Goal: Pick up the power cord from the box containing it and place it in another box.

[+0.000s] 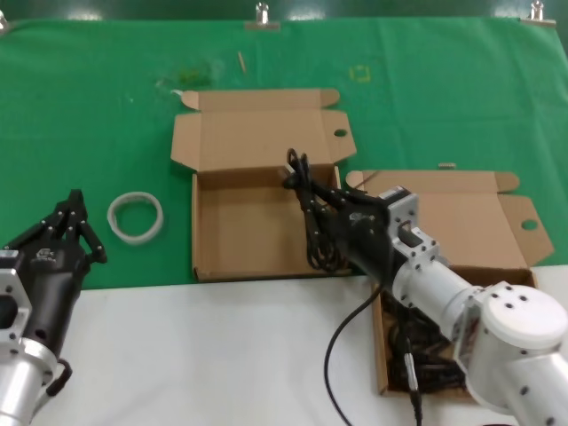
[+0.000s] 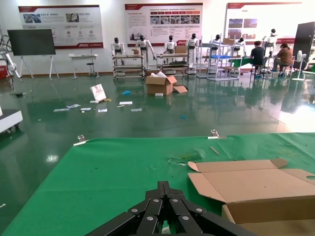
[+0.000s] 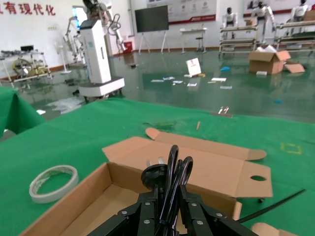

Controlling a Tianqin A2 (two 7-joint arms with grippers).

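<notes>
My right gripper (image 1: 321, 199) is shut on the power cord (image 1: 312, 222), a slim black hank with its plug (image 3: 153, 175) at the top. It holds the cord above the right part of the box with the plain brown interior (image 1: 235, 232), which is open in the middle. The same box shows in the right wrist view (image 3: 103, 204). The box with black cords (image 1: 383, 355) is at the right, mostly hidden under my right arm. My left gripper (image 1: 75, 209) is shut and empty at the left, over the green cloth.
A white tape roll (image 1: 136, 216) lies on the green cloth left of the middle box. The white table front (image 1: 195, 355) runs along the near side. A loose black cable (image 1: 342, 346) hangs from my right arm over it.
</notes>
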